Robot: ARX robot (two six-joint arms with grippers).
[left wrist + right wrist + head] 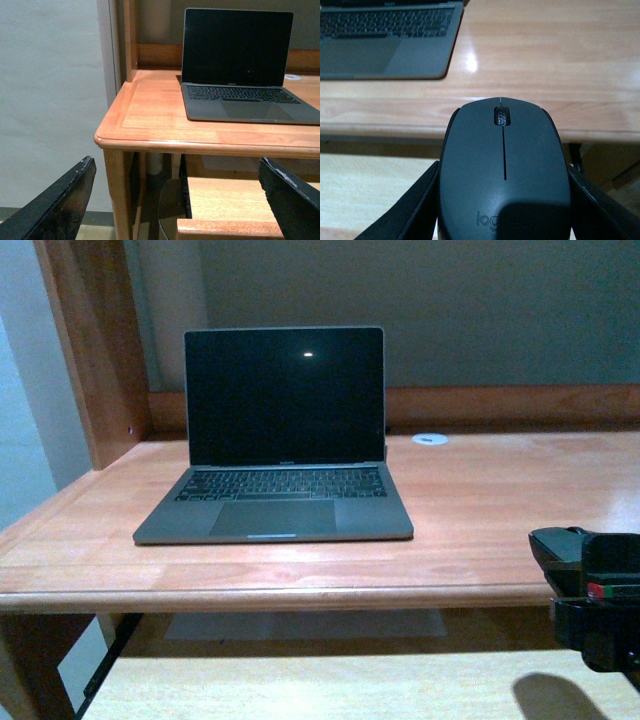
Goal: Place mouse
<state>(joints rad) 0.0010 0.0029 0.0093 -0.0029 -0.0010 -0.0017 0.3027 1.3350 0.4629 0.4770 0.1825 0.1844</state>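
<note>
- The mouse (504,165) has pale grey letters printed low on its dark top panel. They read "log"; whatever follows is lost in shadow.
- The laptop (285,390) has a tiny mark on the strip just below its dark screen, seen in the front and left wrist views. It is too small to read.
- The legends on the laptop's keys are too blurred to read in any view.

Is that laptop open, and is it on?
Open: the laptop holds its screen upright behind the keyboard. The screen is black: off or asleep, cannot tell which.
</note>
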